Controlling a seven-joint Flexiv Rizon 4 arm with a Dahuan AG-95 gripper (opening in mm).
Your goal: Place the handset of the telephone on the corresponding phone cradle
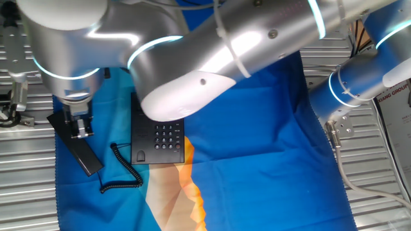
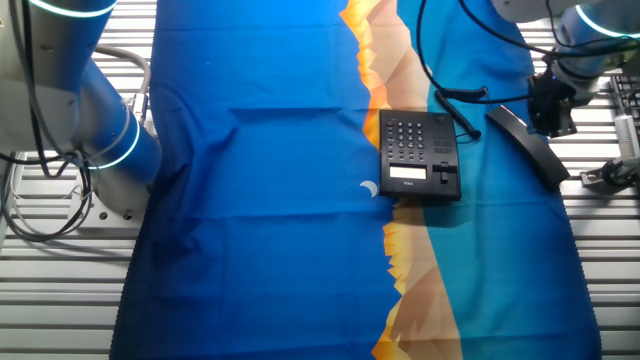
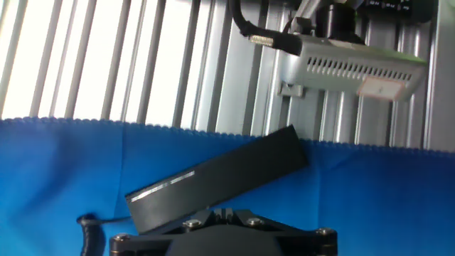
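Gripper (image 3: 226,213) over handset (image 3: 220,186), not grasped; lift level, mind cord (image 1: 125,168), align with phone cradle (image 1: 139,138).

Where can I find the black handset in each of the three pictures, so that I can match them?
One fixed view: the handset lies diagonally at lower left, left of the telephone, under the gripper.
The other fixed view: it lies at the right edge of the cloth, right of the telephone.
Hand view: it crosses the lower middle as a slanted black bar, just above the gripper body.
Shared landmark: the blue cloth on which it rests, near the cloth's edge.
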